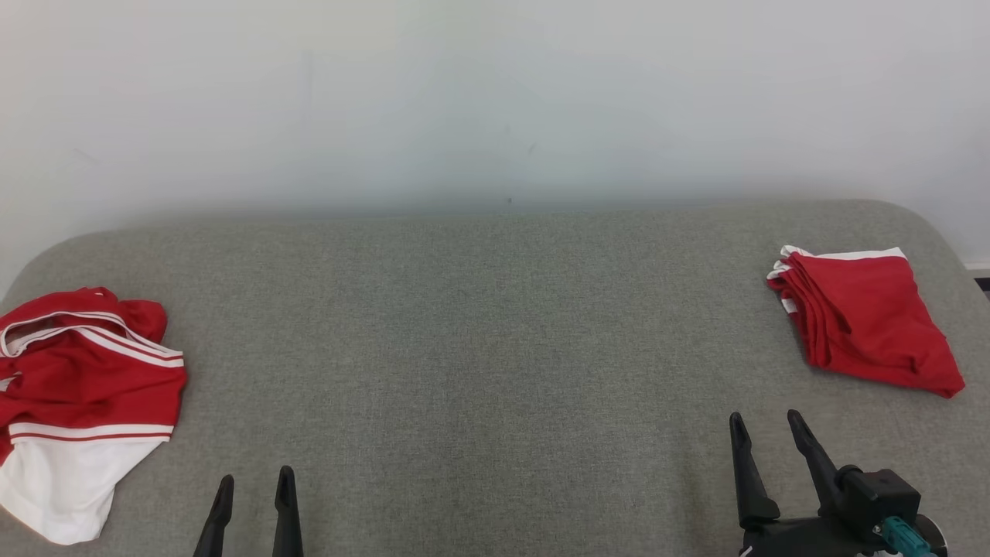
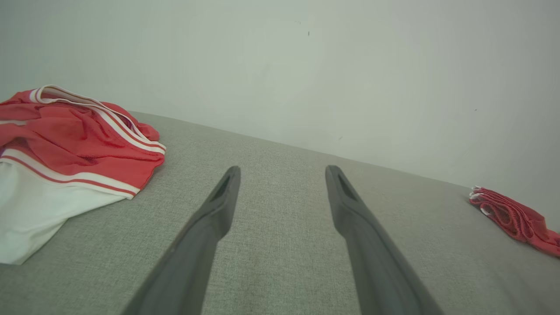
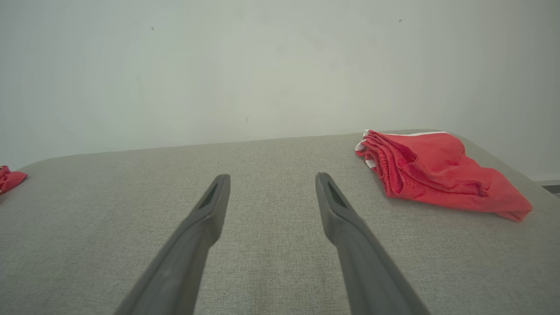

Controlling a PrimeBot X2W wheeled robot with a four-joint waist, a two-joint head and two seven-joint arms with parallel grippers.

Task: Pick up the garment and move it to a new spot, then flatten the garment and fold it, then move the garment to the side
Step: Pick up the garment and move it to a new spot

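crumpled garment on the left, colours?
Red with white stripes and a white lower part; clearest in the head view.

You face plain off-white wall (image 1: pixel 495 93), few small dark specks (image 1: pixel 509 200) on it. Below it you see grey woven-fabric tabletop (image 1: pixel 495 348), far corners rounded, far edge meeting wall. Light soft, even; faint shadow along join. Dark sliver (image 1: pixel 984 283) past right corner; you can't tell what.

Grey fabric surface (image 1: pixel 495 348), white wall (image 1: pixel 495 93)
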